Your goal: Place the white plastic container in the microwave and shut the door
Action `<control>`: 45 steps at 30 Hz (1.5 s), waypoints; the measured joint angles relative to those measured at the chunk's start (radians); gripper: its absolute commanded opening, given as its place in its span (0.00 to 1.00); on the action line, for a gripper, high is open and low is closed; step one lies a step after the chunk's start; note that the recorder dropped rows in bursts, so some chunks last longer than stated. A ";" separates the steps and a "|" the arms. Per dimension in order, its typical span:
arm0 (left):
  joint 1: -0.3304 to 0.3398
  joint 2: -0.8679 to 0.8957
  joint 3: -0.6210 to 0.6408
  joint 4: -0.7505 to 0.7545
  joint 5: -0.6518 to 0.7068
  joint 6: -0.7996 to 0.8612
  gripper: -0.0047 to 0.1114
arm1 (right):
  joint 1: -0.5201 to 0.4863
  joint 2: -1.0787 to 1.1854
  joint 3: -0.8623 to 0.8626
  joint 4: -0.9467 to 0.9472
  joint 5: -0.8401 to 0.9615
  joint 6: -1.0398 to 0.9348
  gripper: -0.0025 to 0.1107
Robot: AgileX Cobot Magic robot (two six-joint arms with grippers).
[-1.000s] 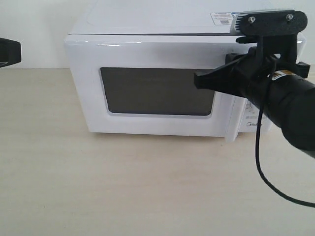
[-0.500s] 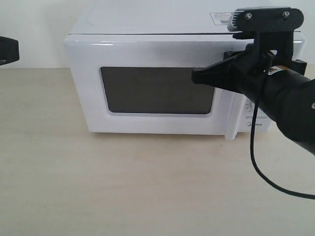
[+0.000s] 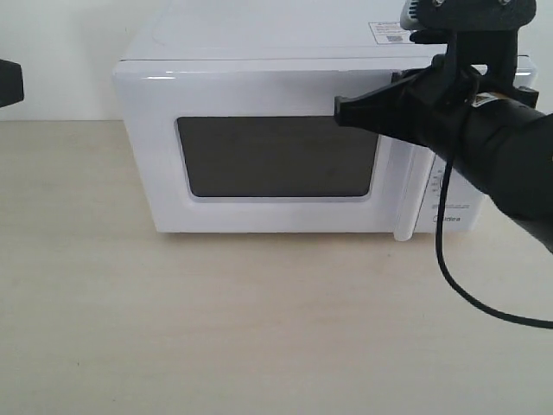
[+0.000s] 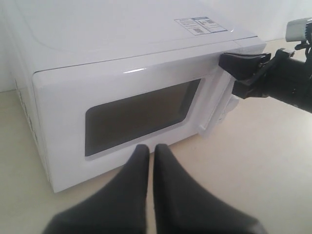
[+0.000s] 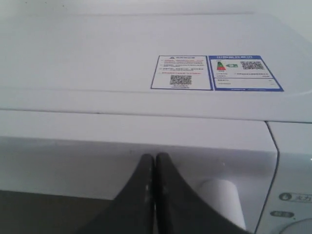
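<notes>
Door (image 3: 259,91) looks shut. R gripper (image 3: 339,111) clenched at its top right, vertical handle (image 3: 403,194) just right of tips. L gripper (image 4: 151,148) clenched too, farther off.

The black right claw (image 3: 342,111), its two fingers pressed flat together, points leftward at the end of a thick black arm (image 3: 505,160) entering from the right. The black left claw (image 4: 148,149) is likewise closed and empty.

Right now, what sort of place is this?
Probably a robot test bench set up like a kitchen counter: a white boxy countertop microwave on a pale wood-grain tabletop, a bare white wall behind, and the black right gripper by its door.
</notes>
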 measured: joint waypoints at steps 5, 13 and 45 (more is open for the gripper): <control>0.000 0.000 0.000 0.026 0.000 0.000 0.08 | 0.060 -0.115 0.091 0.045 0.024 -0.004 0.02; 0.000 0.000 0.000 0.087 0.000 0.000 0.08 | 0.266 -0.430 0.382 0.056 0.040 -0.011 0.02; 0.000 0.000 0.000 0.111 0.016 0.000 0.08 | 0.294 -0.724 0.501 0.056 0.077 -0.063 0.02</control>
